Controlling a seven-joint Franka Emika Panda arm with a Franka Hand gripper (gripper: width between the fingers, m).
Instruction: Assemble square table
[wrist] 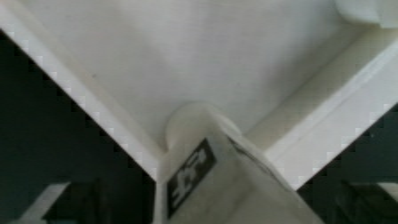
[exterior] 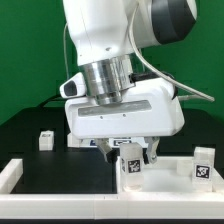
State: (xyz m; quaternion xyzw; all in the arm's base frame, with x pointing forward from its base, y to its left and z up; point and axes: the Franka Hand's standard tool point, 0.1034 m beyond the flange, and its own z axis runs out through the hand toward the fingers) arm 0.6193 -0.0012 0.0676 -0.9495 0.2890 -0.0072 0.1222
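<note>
While our two-finger gripper (exterior: 129, 152) has the short white tagged plastic leg (exterior: 130, 168) between its open jaws, the large flat white square plastic panel (exterior: 172, 176) lies just beneath. We judge the leg light, stiff and smooth; a mid-shaft hold should resist slipping.

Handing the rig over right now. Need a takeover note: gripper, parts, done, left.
Gripper: low over the centre leg, jaws on either side of it. It is not clamped.
Parts: the centre leg stands upright at a corner of the square panel. The right leg stands upright at the exterior view's right. The left leg sits apart at the exterior view's left. Probably a fourth leg just left of and behind the right one.
Done: cannot tell whether any leg is fastened.
Left: probably fasten the centre leg, then the others.
</note>
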